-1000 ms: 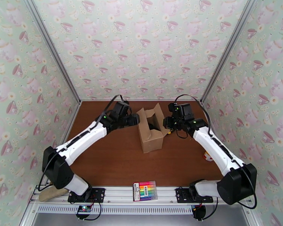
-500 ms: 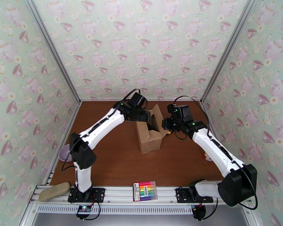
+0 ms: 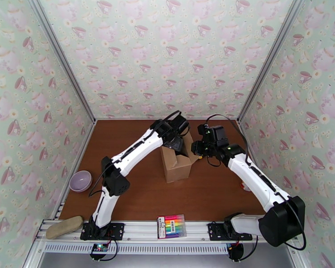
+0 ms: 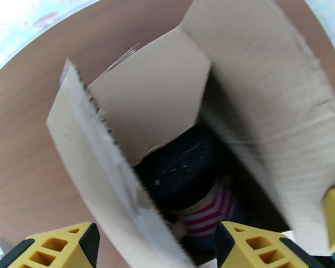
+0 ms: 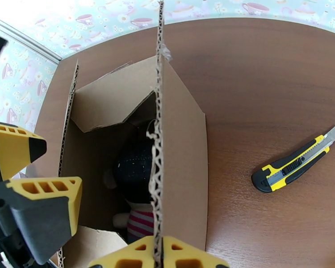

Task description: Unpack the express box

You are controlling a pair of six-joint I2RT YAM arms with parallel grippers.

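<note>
Doll (image 4: 187, 184) half hidden inside the cardboard box (image 4: 154, 99)

In the left wrist view the doll shows a dark head and a pink-striped top. Its face and legs are hidden by a flap and the box walls, and the box's right wall is blurred. The left gripper (image 4: 154, 249) is cut off by the bottom edge. The right gripper (image 5: 157, 254) is cut off the same way in its own view, where a box wall covers half the doll. From above, the left arm (image 3: 136, 150) hides the box's opening. A small thing (image 3: 244, 187) at the desk's right edge, partly covered by the right arm (image 3: 252, 173), is too small to tell.
</note>
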